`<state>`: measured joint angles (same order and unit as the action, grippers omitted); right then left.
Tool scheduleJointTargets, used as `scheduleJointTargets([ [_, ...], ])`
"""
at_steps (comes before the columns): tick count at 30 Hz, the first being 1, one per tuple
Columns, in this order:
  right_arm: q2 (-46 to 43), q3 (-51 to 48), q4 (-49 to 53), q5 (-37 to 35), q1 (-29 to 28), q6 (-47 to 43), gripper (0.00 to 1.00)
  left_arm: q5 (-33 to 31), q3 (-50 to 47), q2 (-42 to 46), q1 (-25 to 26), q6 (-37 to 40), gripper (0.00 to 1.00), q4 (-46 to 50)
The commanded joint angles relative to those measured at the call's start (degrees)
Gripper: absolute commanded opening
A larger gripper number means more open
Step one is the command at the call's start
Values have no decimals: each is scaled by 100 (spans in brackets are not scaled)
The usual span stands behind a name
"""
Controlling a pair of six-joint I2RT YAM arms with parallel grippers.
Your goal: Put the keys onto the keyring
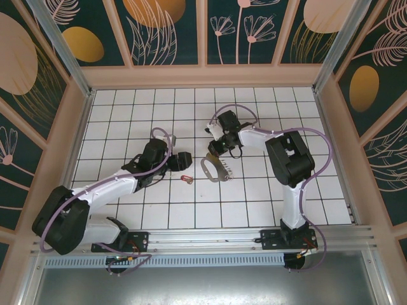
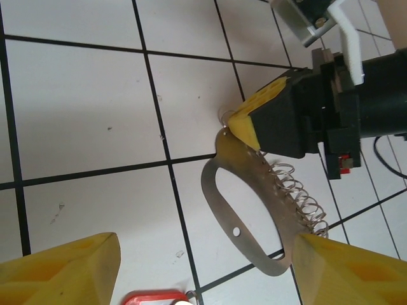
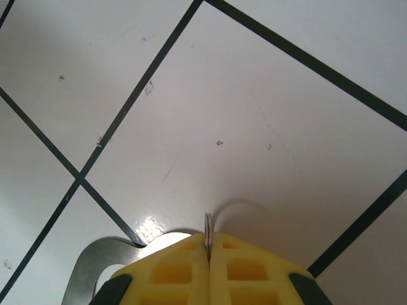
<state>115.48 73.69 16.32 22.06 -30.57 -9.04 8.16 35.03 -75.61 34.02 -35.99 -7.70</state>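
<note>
1. White tiled table [image 1: 127, 216], dark grid lines. Both arms reach in over the middle of it.
2. Right arm [image 1: 289, 159] folds back toward centre; left arm [image 1: 108, 187] stretches up and to the right from its base.
3. Left gripper [image 1: 183, 157] hangs well above the tiles just left of the ring. On my left wrist feed its fingers [image 2: 63, 273] stand wide apart, nothing between them.
4. Right gripper [image 1: 215, 149] is at the far end of the ring. On my right wrist feed [image 3: 208, 238] the yellow pads are pressed together with a thin metal edge pinched in the seam. The left wrist feed shows the same tips [image 2: 251, 121] clamped on the ring's upper end.
5. Keyring [image 2: 226, 159]: a flat grey D-shaped loop lying near table centre [image 1: 205, 168], between the two grippers, its far end in the right one's grip. A coil spring [image 2: 299, 197] runs along one side of it.
6. Red-headed piece [image 1: 186, 179] lies on the tile just left of the ring, apart from it and below the left gripper. I see it [image 2: 149, 297] at the bottom edge of the left wrist feed.
</note>
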Motion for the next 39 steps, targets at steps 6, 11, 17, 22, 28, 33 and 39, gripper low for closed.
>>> scheduleJointTargets([
  [6, -619, -611, -429, 439, 77, 288, 0, 13, 677, -959, -52, 267, 66, -152],
  [11, -951, -920, -637, 478, 64, 99, 0, 114, 945, -1133, -45, 241, 62, -192],
  [17, -1995, -1690, -1352, 548, 29, -231, 0, 286, 857, -524, -103, 440, 56, -233],
  [22, -3346, -2775, -2595, 1068, -7, -380, 0, 962, 344, 506, -98, 920, 42, -852],
  [28, -4883, -3892, -3932, 1958, -46, -448, 0, 1836, -200, 1666, -101, 1607, 51, -1314],
  [33, -5346, -3903, -3944, 2518, -172, -617, 0, 2707, -524, 2009, -58, 1579, 53, -2157],
  [39, -5733, -3714, -3974, 3089, -272, -667, 0, 2819, -627, 2417, 290, 2162, 58, -2230],
])
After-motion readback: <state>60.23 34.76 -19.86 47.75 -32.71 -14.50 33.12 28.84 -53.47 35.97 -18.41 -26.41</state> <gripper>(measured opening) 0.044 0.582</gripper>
